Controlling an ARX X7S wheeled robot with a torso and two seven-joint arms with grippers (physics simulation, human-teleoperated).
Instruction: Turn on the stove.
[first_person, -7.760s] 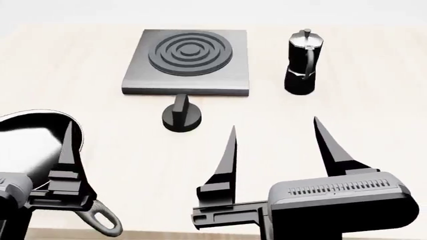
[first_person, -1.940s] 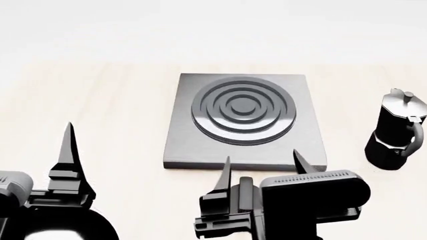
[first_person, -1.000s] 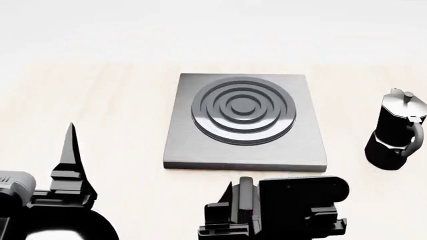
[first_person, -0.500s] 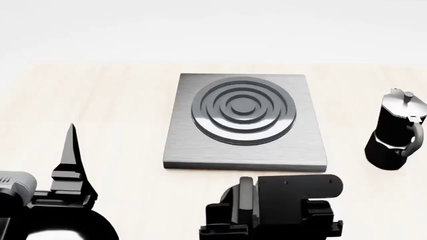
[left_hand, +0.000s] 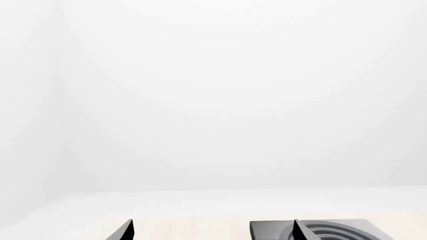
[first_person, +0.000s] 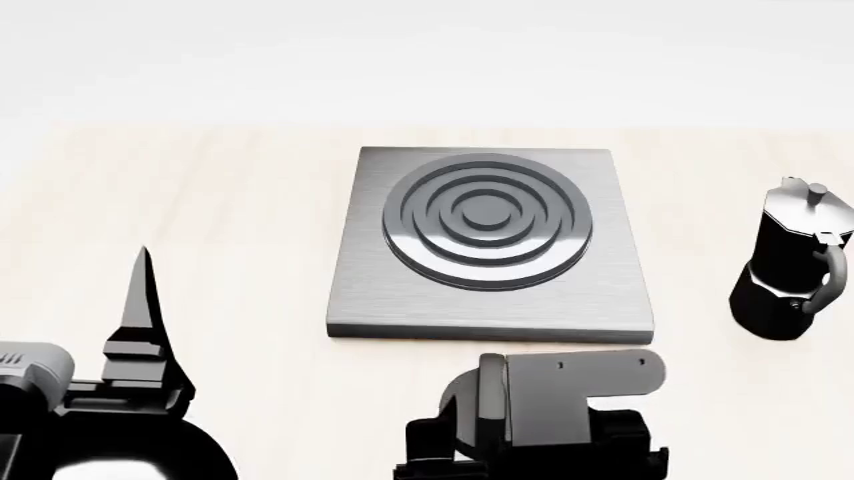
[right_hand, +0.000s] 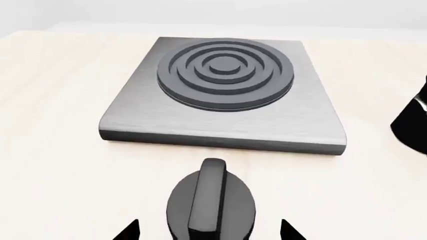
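Note:
The stove is a flat dark-grey plate with raised burner rings; it also shows in the right wrist view. Its small round black knob with an upright fin sits on the table just in front of the plate. Only the fin and part of the round body show in the head view. My right gripper is open, with a fingertip on each side of the knob, not touching it. My left gripper is open and empty, low at the left, its finger pointing up.
A black moka pot stands to the right of the stove; its edge shows in the right wrist view. A black frying pan lies under my left gripper at the near left. The pale wooden table spreads all round.
My right wrist has tipped further down over the knob, so its fingers are now hidden beneath it in the head view. The left arm, stove and moka pot have not moved.

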